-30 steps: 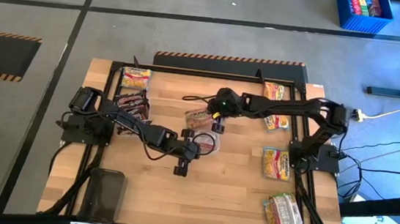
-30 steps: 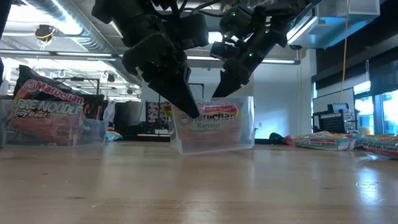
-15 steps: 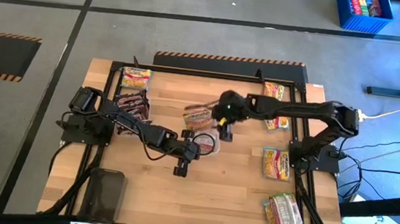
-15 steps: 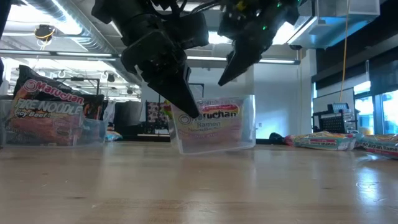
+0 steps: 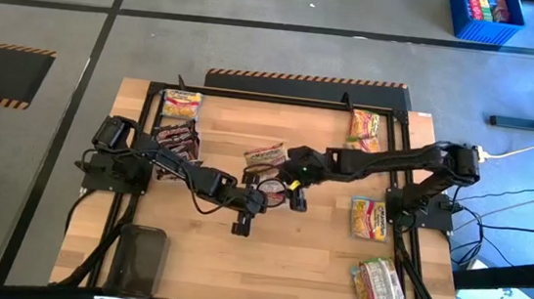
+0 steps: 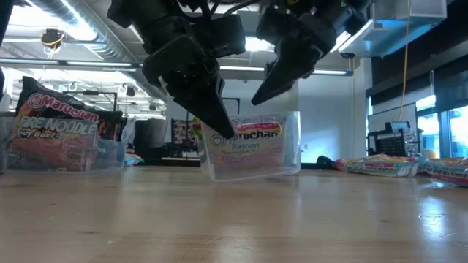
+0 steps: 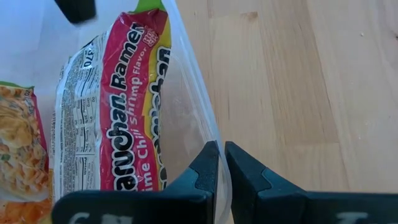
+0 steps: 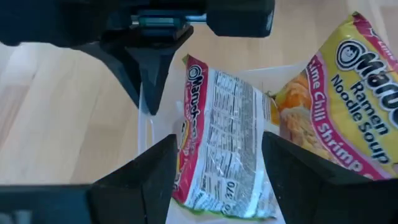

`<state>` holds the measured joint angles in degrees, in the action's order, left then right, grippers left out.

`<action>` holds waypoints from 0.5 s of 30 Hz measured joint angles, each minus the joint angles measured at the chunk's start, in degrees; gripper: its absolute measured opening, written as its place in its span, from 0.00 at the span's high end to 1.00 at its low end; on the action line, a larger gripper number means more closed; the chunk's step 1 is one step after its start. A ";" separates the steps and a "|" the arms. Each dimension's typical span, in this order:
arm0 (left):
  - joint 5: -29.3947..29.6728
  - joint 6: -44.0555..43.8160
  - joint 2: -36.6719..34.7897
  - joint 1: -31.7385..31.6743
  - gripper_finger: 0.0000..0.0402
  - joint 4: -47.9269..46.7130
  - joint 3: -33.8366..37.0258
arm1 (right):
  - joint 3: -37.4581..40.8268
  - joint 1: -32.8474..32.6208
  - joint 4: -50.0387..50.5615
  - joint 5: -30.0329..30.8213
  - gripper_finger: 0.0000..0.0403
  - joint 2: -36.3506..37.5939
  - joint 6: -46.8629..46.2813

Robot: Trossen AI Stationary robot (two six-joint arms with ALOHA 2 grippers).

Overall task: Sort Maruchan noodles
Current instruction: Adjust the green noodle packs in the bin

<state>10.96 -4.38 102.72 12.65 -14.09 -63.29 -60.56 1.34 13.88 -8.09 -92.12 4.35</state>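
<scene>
Wood table (image 5: 305, 261) w/ ramen packets (image 5: 369, 219), trays (image 5: 138, 260)

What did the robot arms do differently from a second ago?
The right gripper let go of the Lime Chili Shrimp ramen packet, opened, and moved from the table's far side toward the left gripper. The left gripper stayed shut on the clear tray wall. The tray and the other packets did not move.

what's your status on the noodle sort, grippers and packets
Left gripper shut on tray wall. Right gripper open above packet in tray. Nothing in the way.
</scene>
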 joint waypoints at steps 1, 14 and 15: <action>0.00 0.00 0.00 -0.01 0.96 0.00 0.00 | 0.64 0.01 -1.06 0.00 0.45 -0.01 -0.98; -0.20 0.00 0.02 -0.19 0.96 0.60 0.02 | 1.58 -1.45 -6.19 0.96 0.45 -4.38 -2.61; -0.40 0.00 0.02 -0.25 0.96 0.63 0.02 | 1.58 -1.61 -6.09 0.96 0.45 -4.72 -2.62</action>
<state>10.56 -4.38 102.74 12.40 -13.45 -63.26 -58.98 -0.27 7.79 -7.13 -96.84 1.72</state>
